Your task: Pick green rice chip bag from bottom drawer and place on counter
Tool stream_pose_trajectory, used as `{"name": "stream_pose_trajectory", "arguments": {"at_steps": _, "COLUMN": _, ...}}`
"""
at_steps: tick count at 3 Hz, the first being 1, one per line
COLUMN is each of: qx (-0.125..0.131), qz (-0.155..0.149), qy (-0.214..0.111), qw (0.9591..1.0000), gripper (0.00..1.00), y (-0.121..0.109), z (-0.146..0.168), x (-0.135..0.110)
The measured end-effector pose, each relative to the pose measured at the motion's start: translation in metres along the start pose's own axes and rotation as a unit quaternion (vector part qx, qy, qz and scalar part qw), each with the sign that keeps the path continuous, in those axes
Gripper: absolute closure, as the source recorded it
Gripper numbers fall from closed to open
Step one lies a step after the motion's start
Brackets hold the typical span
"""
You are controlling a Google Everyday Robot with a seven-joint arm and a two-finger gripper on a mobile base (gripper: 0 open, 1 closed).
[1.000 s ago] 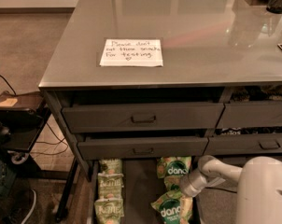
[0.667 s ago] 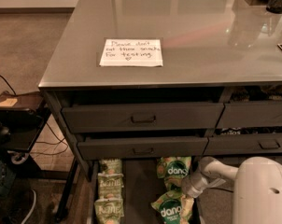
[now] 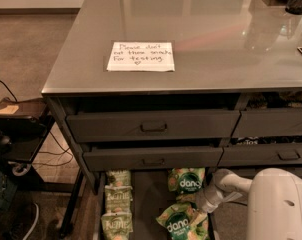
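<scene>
End effector low in bottom drawer, at green rice chip bag; grip state unreadable, tip obscured

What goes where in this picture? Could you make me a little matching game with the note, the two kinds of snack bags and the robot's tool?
Things:
1. paper note
2. bright green bags
3. pale olive bags
4. tool

Places:
A. left side of the open bottom drawer
B. low at the end of the white arm, beside the nearer bright green bag
C. on the grey counter
D. right side of the bottom drawer

Pairs: 1-C, 2-D, 3-A, 4-B
</scene>
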State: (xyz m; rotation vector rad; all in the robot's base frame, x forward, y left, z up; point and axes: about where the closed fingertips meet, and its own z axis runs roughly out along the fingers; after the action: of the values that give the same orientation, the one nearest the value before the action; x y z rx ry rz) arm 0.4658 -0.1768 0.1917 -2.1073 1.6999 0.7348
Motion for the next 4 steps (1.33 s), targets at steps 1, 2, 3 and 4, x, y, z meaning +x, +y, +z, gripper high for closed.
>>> {"name": "stream_pose_trajectory", "arguments": {"at_steps": 1, "qx": -0.004, "qz": 0.014, "qy": -0.002, "qw": 0.9999, "gripper": 0.73, "y": 0.010, "z": -0.002, "x": -0.001}}
{"name": "stream_pose_trajectory", "arguments": {"at_steps": 2, "qx": -0.007, "qz": 0.028, "qy": -0.010, "qw": 0.9995, "gripper": 0.96, "y": 0.021, "z": -0.009, "x": -0.011}}
{"name": "stream_pose_trajectory", "arguments": {"at_steps": 3, "qx": -0.008, "qz": 0.040, "qy": -0.016, "qw": 0.9990, "gripper": 1.00, "y": 0.027, "z": -0.019, "x": -0.023}}
{"name": "stream_pose_trajectory", "arguments": {"at_steps": 4, "qx": -0.002, "qz": 0.051, "qy": -0.024, "qw": 0.9984, "gripper": 1.00, "y": 0.029, "z": -0.036, "x": -0.038}}
